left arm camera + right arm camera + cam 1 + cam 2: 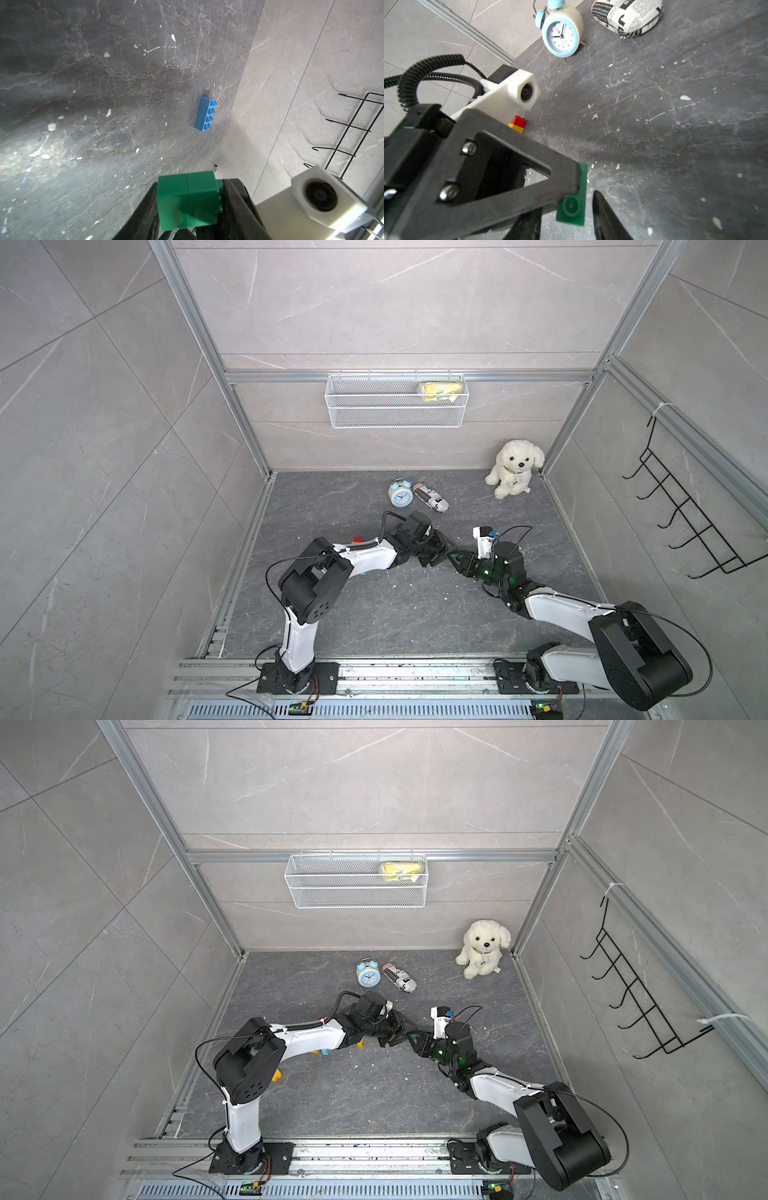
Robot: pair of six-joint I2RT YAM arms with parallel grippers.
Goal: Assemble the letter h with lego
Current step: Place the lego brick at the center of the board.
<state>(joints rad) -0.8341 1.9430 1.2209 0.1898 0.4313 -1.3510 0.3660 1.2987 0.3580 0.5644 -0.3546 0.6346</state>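
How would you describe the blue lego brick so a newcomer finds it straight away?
In the left wrist view, find the pale wall with the black wire hook rack, then the edge of the dark table at its foot. The blue lego brick lies alone inside that edge. It is long, with two rows of four studs, unlike the chunky green lego near the lens.

A green lego (187, 203) is held aloft; a blue lego (205, 114) lies flat.

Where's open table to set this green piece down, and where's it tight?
Bare: the table between left arm, right arm and front rail; also between pouch and plush dog. Crowded: the centre, where left gripper and right gripper meet at the green lego.
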